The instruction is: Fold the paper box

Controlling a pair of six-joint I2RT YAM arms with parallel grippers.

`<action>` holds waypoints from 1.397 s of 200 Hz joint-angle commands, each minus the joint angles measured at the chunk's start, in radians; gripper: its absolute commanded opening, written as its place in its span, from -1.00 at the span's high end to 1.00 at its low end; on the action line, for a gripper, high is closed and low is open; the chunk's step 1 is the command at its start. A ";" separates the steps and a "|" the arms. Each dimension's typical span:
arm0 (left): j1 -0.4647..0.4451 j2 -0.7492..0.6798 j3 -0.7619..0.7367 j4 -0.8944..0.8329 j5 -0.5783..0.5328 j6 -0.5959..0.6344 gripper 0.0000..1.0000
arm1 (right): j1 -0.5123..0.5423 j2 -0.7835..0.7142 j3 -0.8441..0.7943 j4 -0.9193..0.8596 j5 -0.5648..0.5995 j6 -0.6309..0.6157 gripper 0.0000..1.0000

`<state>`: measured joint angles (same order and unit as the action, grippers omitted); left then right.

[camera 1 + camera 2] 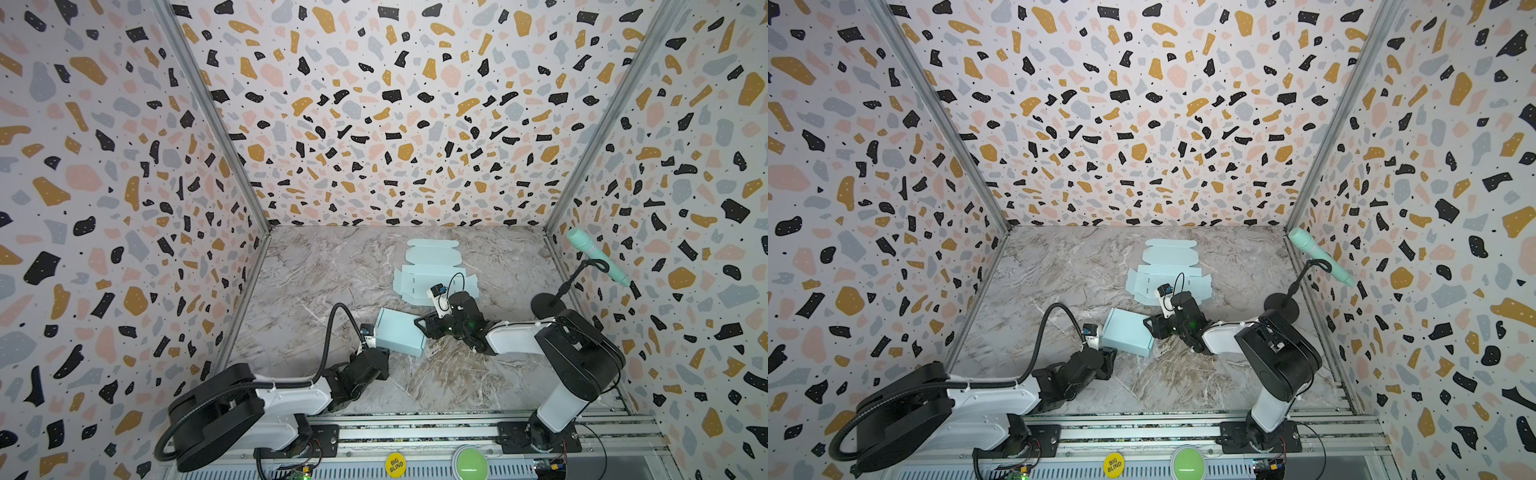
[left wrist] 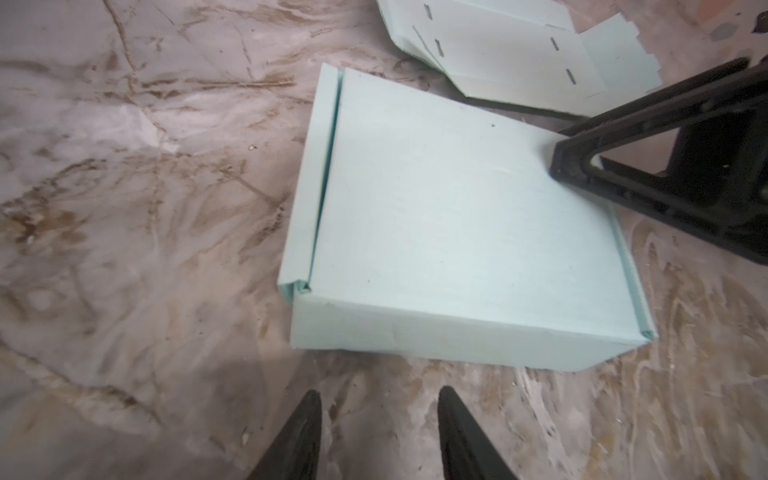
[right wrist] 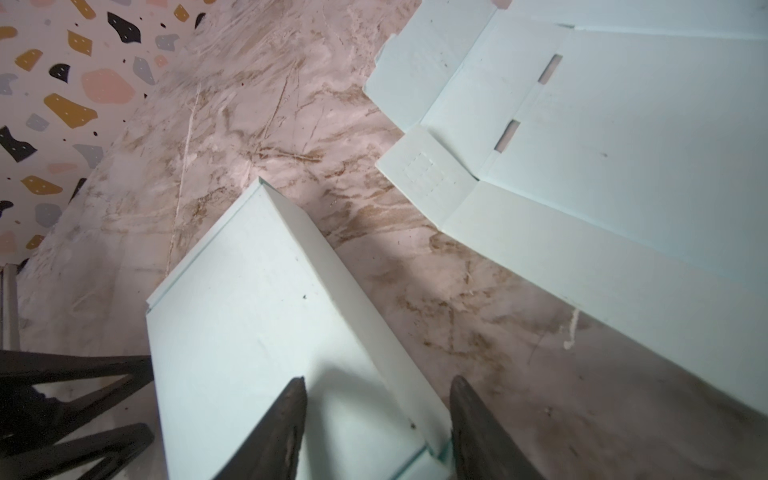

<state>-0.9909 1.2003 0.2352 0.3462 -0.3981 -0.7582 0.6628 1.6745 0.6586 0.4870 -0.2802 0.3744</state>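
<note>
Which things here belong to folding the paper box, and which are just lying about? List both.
Job in hand:
folded light-blue paper box
flat box blank beyond it, not yet folded
left gripper, open, just short of the box
right gripper, open, at the box's corner

Lying about:
mint microphone by the right wall
green button
yellow BIG BLIND disc

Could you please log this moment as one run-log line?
folded box: closed | left hand: open, clear of box | right hand: open, fingertip on box top | flat sheets: behind
</note>
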 commanded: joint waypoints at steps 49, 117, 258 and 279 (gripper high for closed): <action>0.191 -0.219 -0.127 0.026 0.244 -0.004 0.66 | -0.044 -0.056 0.149 -0.221 -0.050 -0.081 -0.18; 0.322 -0.266 -0.144 0.089 0.368 0.022 1.00 | -0.033 0.124 0.349 -0.278 -0.220 -0.116 -0.22; 0.389 -0.011 -0.180 0.369 0.366 0.046 1.00 | 0.024 0.274 0.421 -0.273 -0.273 -0.128 -0.29; 0.394 0.003 -0.158 0.363 0.375 0.063 1.00 | 0.027 0.287 0.427 -0.274 -0.279 -0.130 -0.22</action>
<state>-0.6083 1.1912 0.0700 0.6571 -0.0200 -0.7216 0.6811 1.9457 1.0580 0.2394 -0.5457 0.2623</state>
